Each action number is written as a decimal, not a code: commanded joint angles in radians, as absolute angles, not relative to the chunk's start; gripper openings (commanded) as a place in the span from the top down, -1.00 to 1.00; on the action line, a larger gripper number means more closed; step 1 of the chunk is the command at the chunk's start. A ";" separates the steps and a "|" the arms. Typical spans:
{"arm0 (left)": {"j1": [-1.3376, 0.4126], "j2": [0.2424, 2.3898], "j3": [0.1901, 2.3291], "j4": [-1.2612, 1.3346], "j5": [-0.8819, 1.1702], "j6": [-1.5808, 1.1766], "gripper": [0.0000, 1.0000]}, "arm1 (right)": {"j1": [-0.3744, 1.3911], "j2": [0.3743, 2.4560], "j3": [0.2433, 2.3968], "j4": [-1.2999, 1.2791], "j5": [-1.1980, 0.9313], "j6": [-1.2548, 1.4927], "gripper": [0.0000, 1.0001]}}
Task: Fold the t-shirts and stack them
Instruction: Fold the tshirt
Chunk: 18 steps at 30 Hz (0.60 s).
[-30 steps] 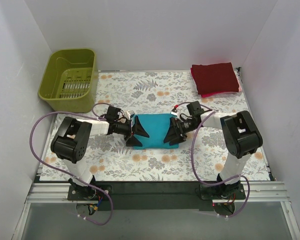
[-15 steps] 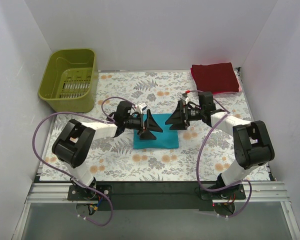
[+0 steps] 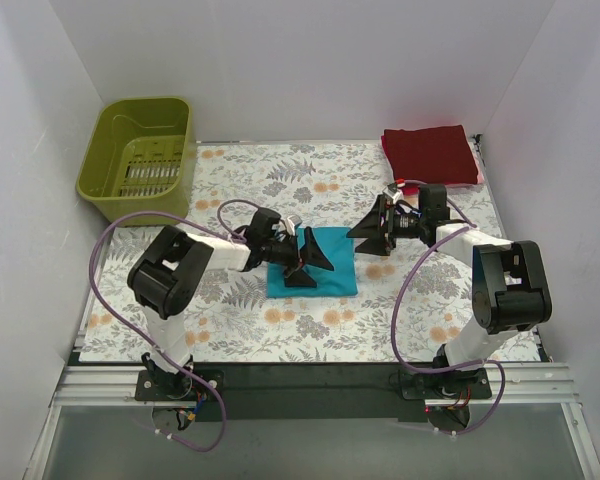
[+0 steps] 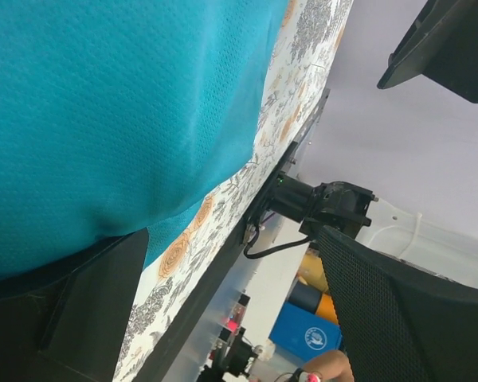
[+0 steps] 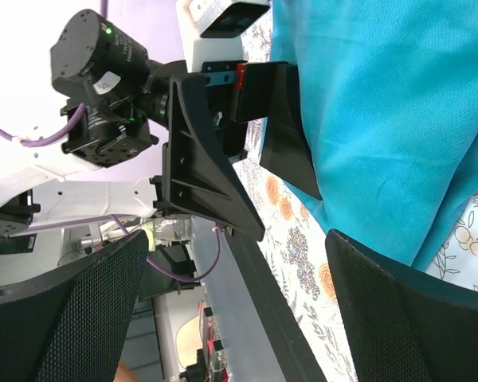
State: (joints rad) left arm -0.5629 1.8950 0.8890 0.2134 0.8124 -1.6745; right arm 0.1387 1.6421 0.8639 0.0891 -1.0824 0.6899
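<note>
The left gripper point(image 3: 308, 263) and right gripper point(image 3: 372, 236) gaped empty at the folded teal t-shirt point(image 3: 335, 275) in the middle of the table point(image 3: 230, 330), which (bound for the dark red stack point(image 3: 428, 155)) likely needed an even two-sided pinch.

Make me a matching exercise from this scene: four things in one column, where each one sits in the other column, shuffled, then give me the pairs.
Column one
1. teal t-shirt
2. dark red t-shirt
3. green basket
4. right gripper

Column two
A. far left corner
B. open, at the teal t-shirt's far right corner
C. folded, far right corner
D. folded, middle of the table

Pairs: 1-D, 2-C, 3-A, 4-B
</note>
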 commanded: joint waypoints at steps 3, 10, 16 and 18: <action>-0.580 1.760 0.972 0.156 0.775 -1.591 -0.80 | 0.149 1.632 0.926 0.126 -1.088 0.689 -0.97; -0.457 1.762 1.060 0.095 0.804 -1.520 -0.82 | 0.225 1.733 1.032 0.140 -1.071 0.672 -0.97; -0.434 1.882 1.077 0.064 0.775 -1.506 -0.83 | 0.293 1.873 1.063 0.156 -1.046 0.643 -0.97; -0.431 1.910 1.072 0.063 0.761 -1.511 -0.83 | 0.295 1.916 1.046 0.176 -1.034 0.643 -0.97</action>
